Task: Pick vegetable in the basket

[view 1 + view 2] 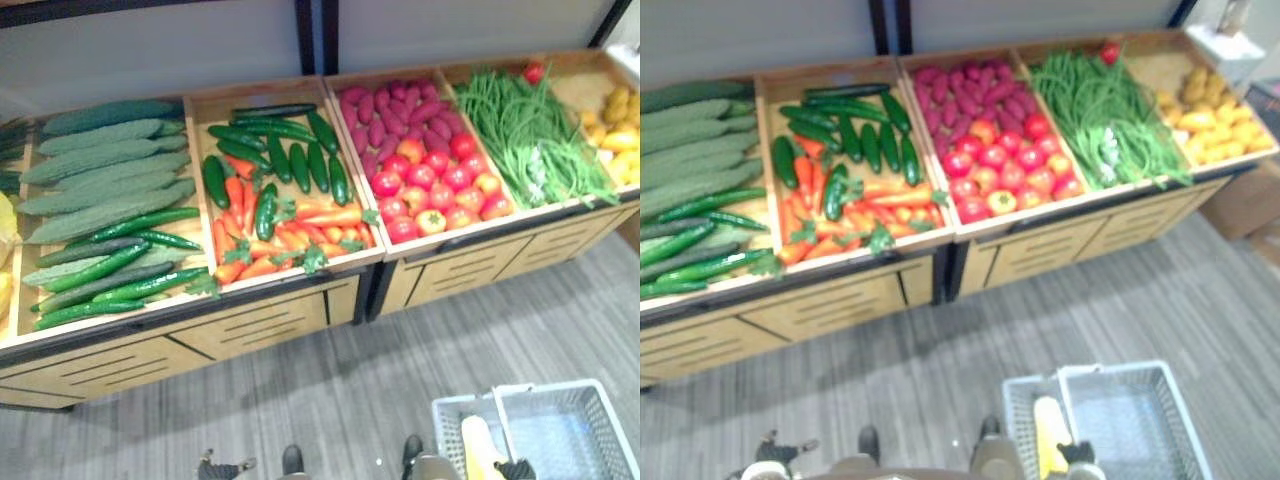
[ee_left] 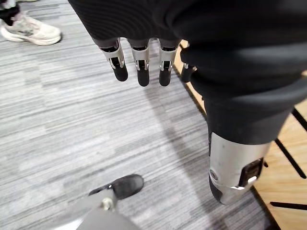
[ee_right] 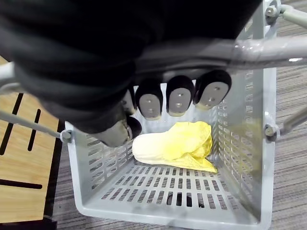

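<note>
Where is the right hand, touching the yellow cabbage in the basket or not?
Apart. The right wrist view shows the right hand curled round the basket handle, the cabbage lying below on the basket floor.

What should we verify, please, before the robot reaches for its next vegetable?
1. The left hand is free, fingers relaxed, nothing held: ok.
2. The right hand has its fingers curled round the basket handle: ok.
3. Room in the basket beside the cabbage: ok.
4. The carrots and tomatoes lie unobstructed: ok.
5. The display bins are within the left hand's reach: cannot tell.
</note>
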{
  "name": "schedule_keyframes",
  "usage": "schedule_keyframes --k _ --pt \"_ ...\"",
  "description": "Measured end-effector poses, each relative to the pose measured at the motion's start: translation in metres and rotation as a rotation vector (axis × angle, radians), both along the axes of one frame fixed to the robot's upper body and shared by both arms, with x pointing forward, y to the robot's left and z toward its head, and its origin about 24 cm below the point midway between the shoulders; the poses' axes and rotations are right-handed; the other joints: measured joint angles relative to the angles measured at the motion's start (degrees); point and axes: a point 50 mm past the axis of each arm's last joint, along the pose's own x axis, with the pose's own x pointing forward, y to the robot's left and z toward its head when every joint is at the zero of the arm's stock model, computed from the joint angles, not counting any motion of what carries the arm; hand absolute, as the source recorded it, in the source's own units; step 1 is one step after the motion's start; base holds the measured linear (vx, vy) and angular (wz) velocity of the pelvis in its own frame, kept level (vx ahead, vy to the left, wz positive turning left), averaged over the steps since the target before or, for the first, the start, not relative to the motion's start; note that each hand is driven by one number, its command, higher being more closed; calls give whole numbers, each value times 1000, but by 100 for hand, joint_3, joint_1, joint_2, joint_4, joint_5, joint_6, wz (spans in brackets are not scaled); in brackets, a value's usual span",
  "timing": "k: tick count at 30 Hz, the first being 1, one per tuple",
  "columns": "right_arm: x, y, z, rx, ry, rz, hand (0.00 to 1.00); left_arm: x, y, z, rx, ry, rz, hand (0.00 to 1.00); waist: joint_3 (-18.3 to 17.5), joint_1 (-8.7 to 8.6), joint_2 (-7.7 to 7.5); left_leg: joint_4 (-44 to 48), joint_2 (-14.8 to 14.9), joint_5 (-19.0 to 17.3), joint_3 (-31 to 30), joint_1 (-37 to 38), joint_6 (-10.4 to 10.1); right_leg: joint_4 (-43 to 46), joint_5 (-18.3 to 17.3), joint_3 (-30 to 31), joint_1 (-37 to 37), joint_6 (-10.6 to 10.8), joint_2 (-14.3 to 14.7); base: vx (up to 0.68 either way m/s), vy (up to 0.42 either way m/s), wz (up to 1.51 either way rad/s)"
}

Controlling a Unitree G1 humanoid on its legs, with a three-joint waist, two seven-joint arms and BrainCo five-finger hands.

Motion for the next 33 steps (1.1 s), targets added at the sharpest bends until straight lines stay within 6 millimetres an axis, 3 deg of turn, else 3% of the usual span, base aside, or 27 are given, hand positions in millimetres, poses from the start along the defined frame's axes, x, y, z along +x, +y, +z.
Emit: schedule_keyframes --k 3,11,17,20,24,28,33 --pt "-8 -2 -1 -1 17 -13 100 -1 0 -1 -4 2 10 0 -79 -7 133 -13 182 62 -212 -3 -94 -164 -56 -332 266 -88 165 34 -124 41" --pt "-18 -2 -3 -3 41 -14 100 -4 3 0 4 2 37 0 -152 -18 123 -28 84 190 -577 -207 -72 -445 -47 -836 579 -71 116 14 -3 36" --pt "-22 -3 -4 -12 46 -24 100 22 1 11 82 -91 -56 0 -208 -14 205 -60 -18 273 -455 -202 -20 -539 -12 -943 713 -24 24 11 28 14" --pt "-23 -3 -3 -21 38 -27 100 50 -5 29 175 -223 -183 0 -223 -14 231 -65 -13 296 -390 -199 -22 -527 -6 -938 704 -21 26 0 0 0" --pt "-27 -5 -2 -44 22 -33 100 94 -16 79 331 -541 -378 0 -257 -11 286 -70 -18 295 -379 -203 -21 -522 -1 -931 686 -15 21 -4 1 -1" --pt "-27 -11 0 -59 15 -28 100 119 5 110 504 -635 -487 0 -301 -33 370 -87 -13 280 -208 -183 -5 -542 13 -776 625 -1 28 -14 6 -15" --pt "-21 -12 2 -69 -4 -11 100 140 11 141 619 -747 -533 0 -308 -47 394 -95 -3 251 90 -151 16 -621 89 -557 538 -5 52 4 6 -23"
